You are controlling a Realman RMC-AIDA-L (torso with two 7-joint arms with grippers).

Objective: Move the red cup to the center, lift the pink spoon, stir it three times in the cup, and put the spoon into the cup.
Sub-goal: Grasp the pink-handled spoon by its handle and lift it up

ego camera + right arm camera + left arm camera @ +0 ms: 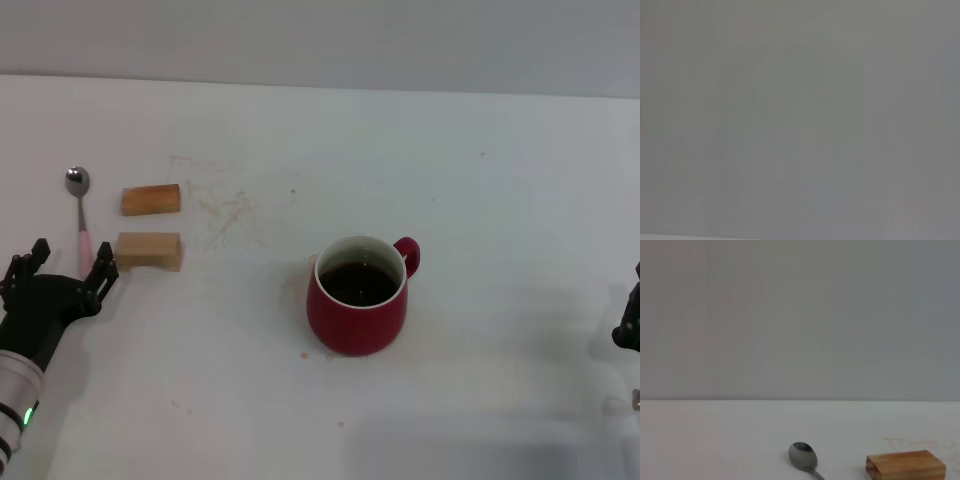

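My left gripper (70, 262): low at the near left of the white table (500, 180), fingers spread apart, holding nothing, its tips on either side of the near end of the pink spoon (82, 222); whether they touch it I cannot tell. My right gripper (628, 320): parked at the far right edge of the head view, only a dark sliver showing, finger state not readable. Pink spoon: slim, pale pink handle, grey metal bowl, lying flat with the bowl pointing away from me, just left of two tan wooden blocks (150, 226); my left wrist view shows its bowl (803, 456) beside one block (905, 465). Red cup (359, 294): rounded, glossy dark red, white inner rim, loop handle toward the far right, dark liquid inside, upright near the table's middle, well apart from both grippers and from the spoon.
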